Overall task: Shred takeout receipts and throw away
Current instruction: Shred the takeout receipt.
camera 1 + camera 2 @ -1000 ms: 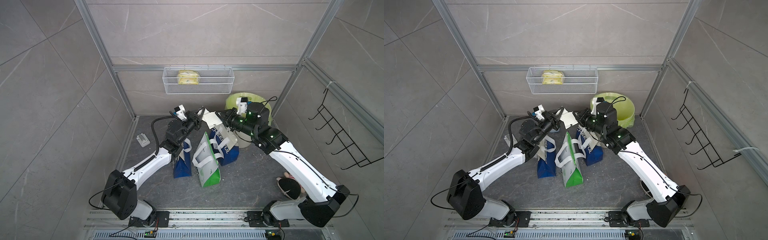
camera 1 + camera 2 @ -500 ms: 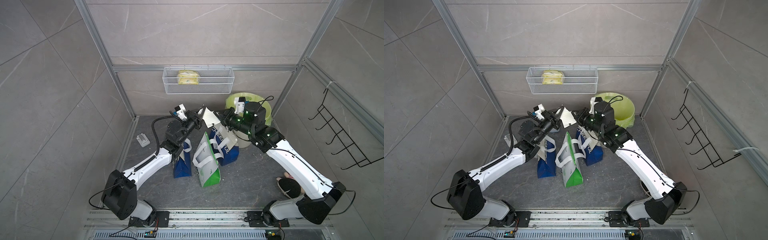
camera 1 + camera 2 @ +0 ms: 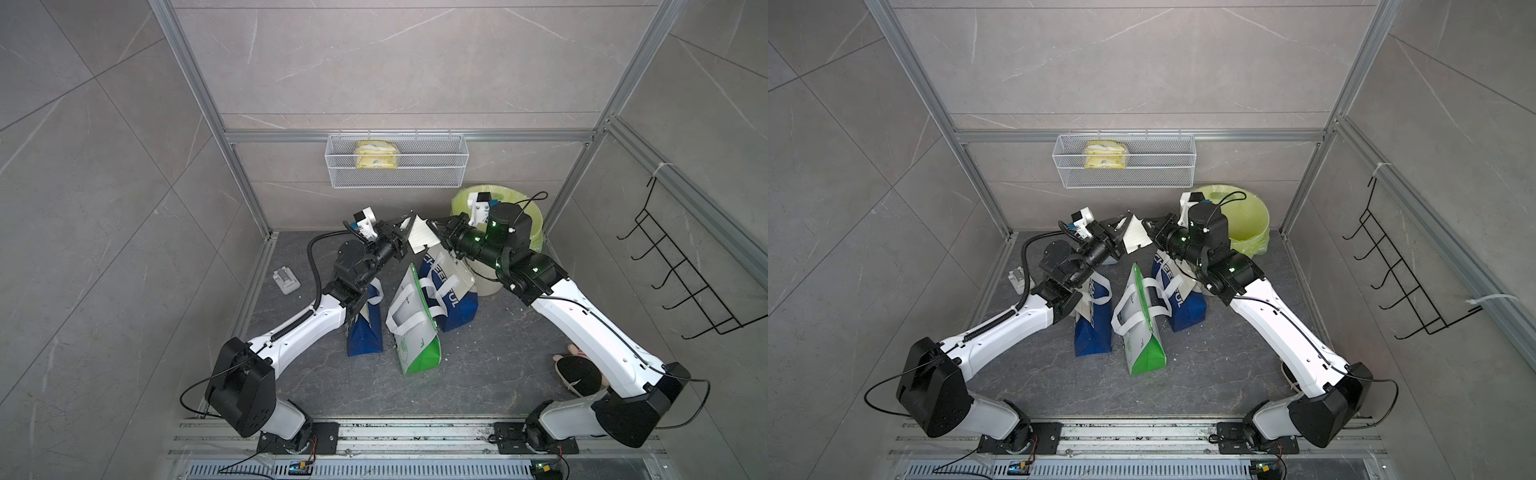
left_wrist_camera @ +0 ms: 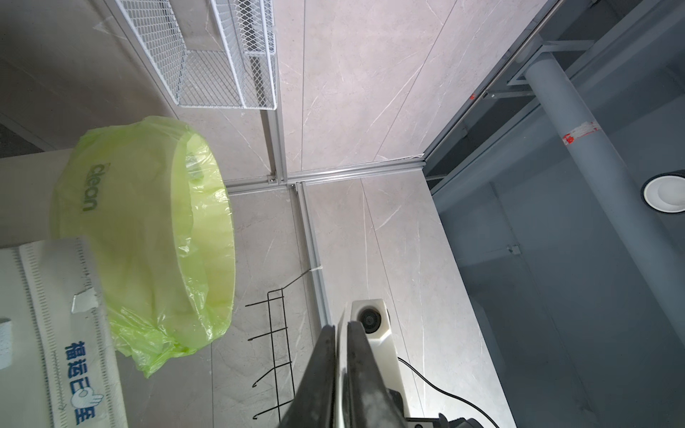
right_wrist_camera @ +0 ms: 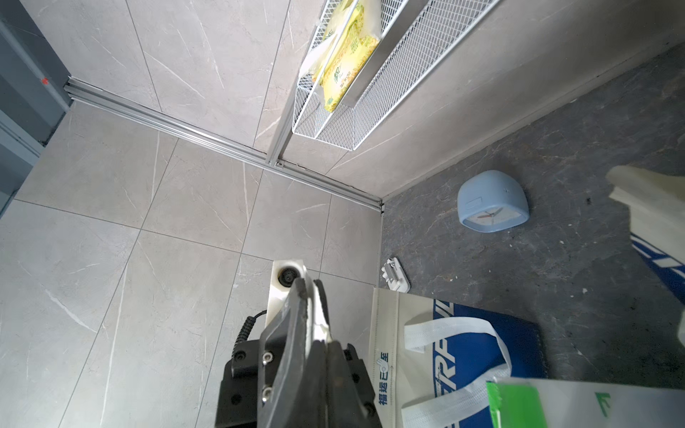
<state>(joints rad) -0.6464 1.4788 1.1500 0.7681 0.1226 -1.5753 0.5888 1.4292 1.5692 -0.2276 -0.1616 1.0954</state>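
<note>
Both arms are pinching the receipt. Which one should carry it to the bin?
Right, probably. The right fingers hold the receipt on the side nearest the green-lined bin; the left fingers are farther from it, across the paper.

Receipt (image 3: 420,239) between left claw (image 3: 408,233) and right claw (image 3: 436,233), above the bags (image 3: 413,328); bin (image 3: 1250,216) behind, to the right; basket (image 3: 415,176) on back wall (image 3: 395,83).

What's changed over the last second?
The right gripper shifted slightly back and toward the left gripper. Both stay shut on it. The bags and bin have not moved.
</note>
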